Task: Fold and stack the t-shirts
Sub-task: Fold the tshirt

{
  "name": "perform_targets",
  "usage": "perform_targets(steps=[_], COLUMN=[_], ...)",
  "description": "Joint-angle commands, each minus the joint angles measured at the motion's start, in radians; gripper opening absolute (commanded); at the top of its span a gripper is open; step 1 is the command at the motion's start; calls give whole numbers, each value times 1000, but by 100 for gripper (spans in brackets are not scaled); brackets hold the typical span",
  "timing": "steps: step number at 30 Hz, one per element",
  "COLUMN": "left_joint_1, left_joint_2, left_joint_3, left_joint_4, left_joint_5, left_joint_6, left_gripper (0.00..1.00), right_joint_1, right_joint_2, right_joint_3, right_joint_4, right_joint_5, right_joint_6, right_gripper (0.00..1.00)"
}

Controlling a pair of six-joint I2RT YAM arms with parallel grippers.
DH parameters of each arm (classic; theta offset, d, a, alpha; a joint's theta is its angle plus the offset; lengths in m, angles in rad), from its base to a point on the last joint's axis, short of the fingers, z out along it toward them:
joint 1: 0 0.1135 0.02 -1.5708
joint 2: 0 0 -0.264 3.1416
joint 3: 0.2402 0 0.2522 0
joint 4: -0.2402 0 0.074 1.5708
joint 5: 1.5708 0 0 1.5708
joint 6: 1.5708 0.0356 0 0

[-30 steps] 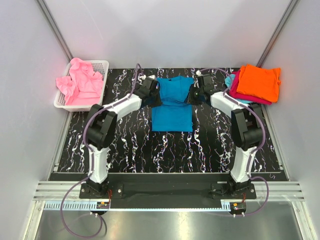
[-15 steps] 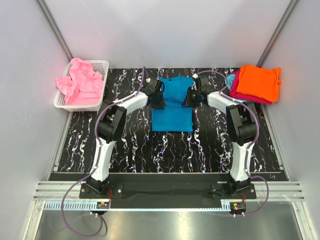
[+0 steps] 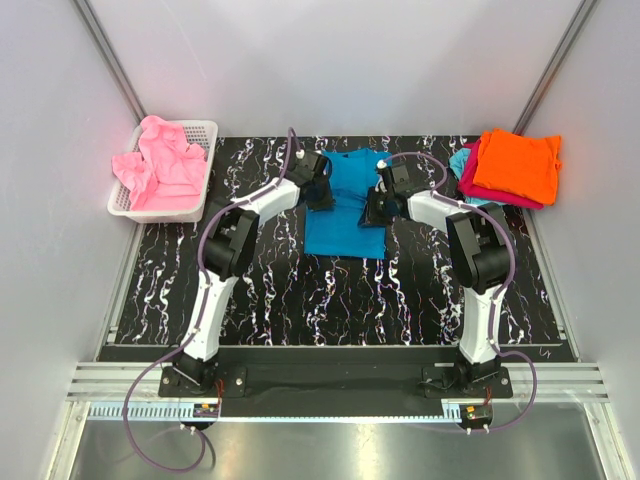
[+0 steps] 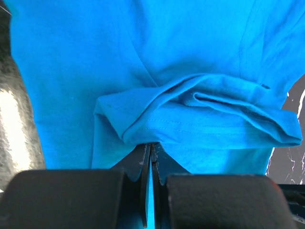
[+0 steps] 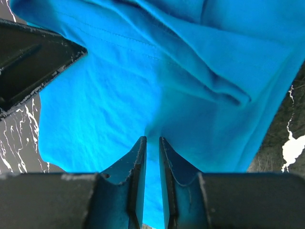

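Note:
A teal-blue t-shirt [image 3: 343, 222] lies on the black marbled table [image 3: 260, 290], at the middle back. My left gripper [image 3: 322, 192] is at its left edge and my right gripper [image 3: 374, 208] at its right edge, both over the cloth. In the left wrist view the left gripper [image 4: 151, 145] is shut on a folded hem of the teal shirt [image 4: 200, 119]. In the right wrist view the right gripper [image 5: 151, 139] is shut on teal cloth [image 5: 119, 95], which runs between the jaws. The collar end is partly hidden by the arms.
A white mesh basket [image 3: 201, 128] at the back left holds crumpled pink shirts [image 3: 160, 165]. At the back right is a stack: an orange shirt [image 3: 518, 165] on a magenta one [image 3: 478, 186] on a light cyan one [image 3: 460, 160]. Grey walls enclose the table.
Both grippers have moved inward from the shirt's sides towards its middle, drawing the sleeves and side edges in. The upper part of the teal shirt is narrower now.

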Motion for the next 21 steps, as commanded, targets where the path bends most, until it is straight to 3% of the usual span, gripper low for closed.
perform_targets(steps=[1, 9, 16, 21], left_joint_1=[21, 34, 51, 53], left_joint_2=[10, -28, 39, -8], left_joint_3=[41, 28, 128, 56], left_joint_4=[40, 106, 123, 273], left_joint_5=[-11, -13, 15, -47], left_joint_6=[4, 14, 28, 59], left_gripper=[4, 6, 7, 8], right_joint_1=[6, 3, -23, -65], right_joint_2=[-34, 61, 227, 293], right_joint_3=[20, 192, 390, 507], right_joint_4=[17, -35, -77, -77], right_joint_5=[25, 149, 232, 294], right_joint_6=[-11, -76, -136, -149], right_gripper=[23, 22, 21, 21])
